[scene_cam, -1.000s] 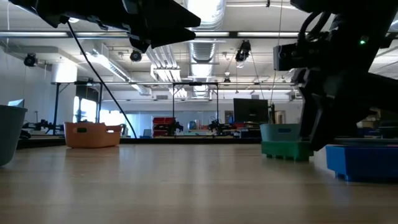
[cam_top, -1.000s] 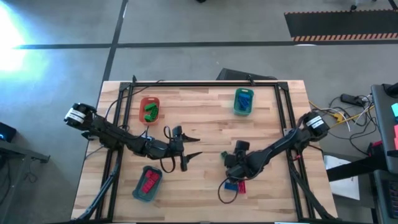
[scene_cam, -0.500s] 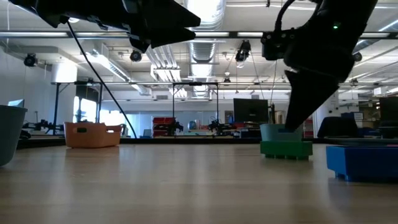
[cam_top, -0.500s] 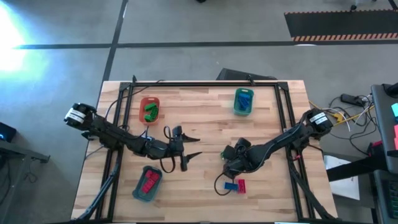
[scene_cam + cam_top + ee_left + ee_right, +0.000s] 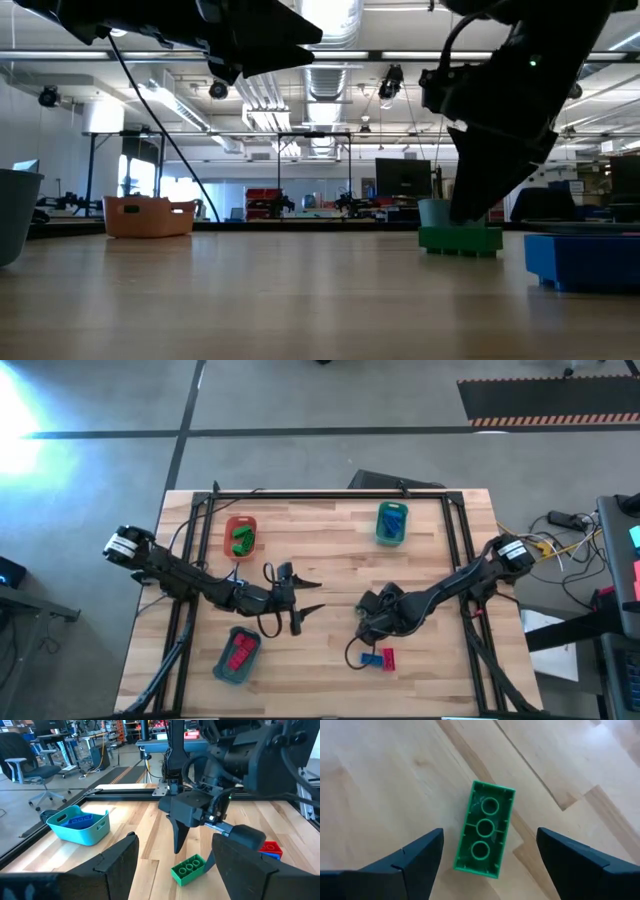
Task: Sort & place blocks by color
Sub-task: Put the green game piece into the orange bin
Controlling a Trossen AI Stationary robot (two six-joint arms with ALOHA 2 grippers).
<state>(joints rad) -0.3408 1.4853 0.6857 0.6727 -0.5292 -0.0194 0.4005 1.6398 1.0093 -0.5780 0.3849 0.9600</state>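
— Where is the green block [image 5: 484, 836] being seen?

— It is lying underside up on the table [image 5: 330, 550], just below the right pincer [image 5: 487, 852], whose fingers are being held wide apart on either side of it, touching nothing.

— And the other blocks?

— A blue block [image 5: 371, 658] and a red block [image 5: 387, 657] are lying side by side near the front edge.

— The left pincer [image 5: 310, 596]?

— It is being held spread open and empty, near the table's middle.
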